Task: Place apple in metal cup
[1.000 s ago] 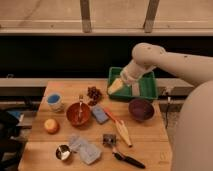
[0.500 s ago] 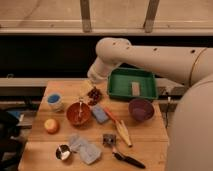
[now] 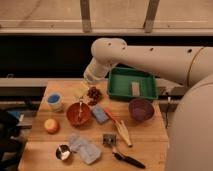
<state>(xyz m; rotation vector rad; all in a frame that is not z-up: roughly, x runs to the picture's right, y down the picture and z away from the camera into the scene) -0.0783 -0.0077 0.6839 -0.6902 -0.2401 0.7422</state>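
The apple (image 3: 51,125), small and yellow-orange, lies on the wooden table (image 3: 150,132) at the left. The metal cup (image 3: 63,152), shiny with a dark inside, stands near the front left corner, a little in front of and to the right of the apple. My gripper (image 3: 82,92) hangs from the white arm over the back of the table, between the white-and-blue cup (image 3: 55,101) and the dark red clustered lump (image 3: 93,93). It is well behind and to the right of the apple and touches neither the apple nor the metal cup.
An orange bowl (image 3: 78,113) stands just in front of the gripper. A blue sponge (image 3: 100,115), purple bowl (image 3: 141,109), green tray (image 3: 132,85), crumpled clear bag (image 3: 85,147), small metal piece (image 3: 108,138), light utensil (image 3: 121,130) and black-handled tool (image 3: 127,159) also lie about.
The arm has swung left from above the green tray to the back middle-left of the table, and the gripper has come up near the dark red lump. The objects have not moved.
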